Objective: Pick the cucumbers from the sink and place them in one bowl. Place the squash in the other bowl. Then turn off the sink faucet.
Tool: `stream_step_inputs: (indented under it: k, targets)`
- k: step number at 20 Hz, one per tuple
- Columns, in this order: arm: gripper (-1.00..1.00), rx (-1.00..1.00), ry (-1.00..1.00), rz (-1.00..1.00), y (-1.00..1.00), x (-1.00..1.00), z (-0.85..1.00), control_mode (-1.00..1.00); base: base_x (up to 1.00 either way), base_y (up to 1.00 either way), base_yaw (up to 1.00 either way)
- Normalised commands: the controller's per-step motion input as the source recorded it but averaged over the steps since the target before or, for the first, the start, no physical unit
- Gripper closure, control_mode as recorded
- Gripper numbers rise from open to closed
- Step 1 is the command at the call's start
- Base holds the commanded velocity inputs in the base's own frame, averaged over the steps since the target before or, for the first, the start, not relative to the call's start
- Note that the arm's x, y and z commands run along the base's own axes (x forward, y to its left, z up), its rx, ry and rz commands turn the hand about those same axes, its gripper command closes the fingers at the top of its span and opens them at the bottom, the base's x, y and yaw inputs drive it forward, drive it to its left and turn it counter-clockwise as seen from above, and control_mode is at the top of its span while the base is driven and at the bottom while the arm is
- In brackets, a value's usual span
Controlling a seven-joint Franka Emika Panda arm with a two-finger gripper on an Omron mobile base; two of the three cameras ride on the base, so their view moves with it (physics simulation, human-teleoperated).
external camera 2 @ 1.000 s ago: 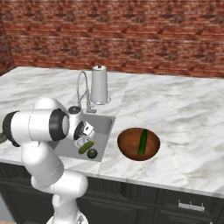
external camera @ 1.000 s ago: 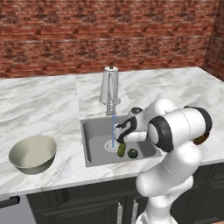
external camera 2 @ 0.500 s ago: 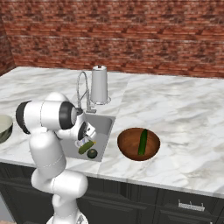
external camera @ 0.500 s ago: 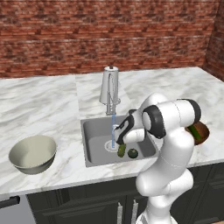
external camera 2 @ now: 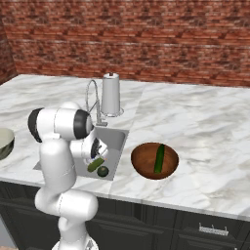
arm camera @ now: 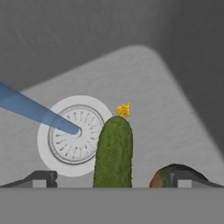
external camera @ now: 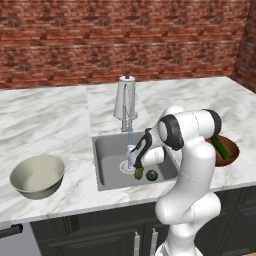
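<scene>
One cucumber (external camera 2: 159, 159) lies in the wooden bowl (external camera 2: 141, 163), while the plumper cucumber (arm camera: 113, 153) and squash (external camera: 151, 175) sit in the sink (external camera: 107, 150) beneath the wide-apart, empty gripper (arm camera: 111, 178), water running.

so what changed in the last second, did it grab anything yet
The arm's upper joints swung across above the counter while the gripper stayed low in the sink, open, with the plump cucumber between its fingers; nothing taken hold of yet. The squash, the long cucumber in the wooden bowl, the pale bowl and the running water are as before.
</scene>
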Motion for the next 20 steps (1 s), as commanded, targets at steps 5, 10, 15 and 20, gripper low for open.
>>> stream_step_inputs:
  k: [5,10,15,20]
  targets:
    - [-1.0,0.0,0.01,0.0,0.0,0.07,-0.24,-1.0,0.0,0.0,0.0]
    - [-1.0,0.0,0.01,0.0,0.03,0.08,-0.23,-1.0,0.0,0.0,0.0]
    - [-1.0,0.0,0.0,0.0,0.01,0.08,-0.24,-1.0,0.0,0.0,0.0]
    - [-1.0,0.0,0.0,0.0,0.0,0.15,-0.3,-1.0,0.0,0.0,0.0]
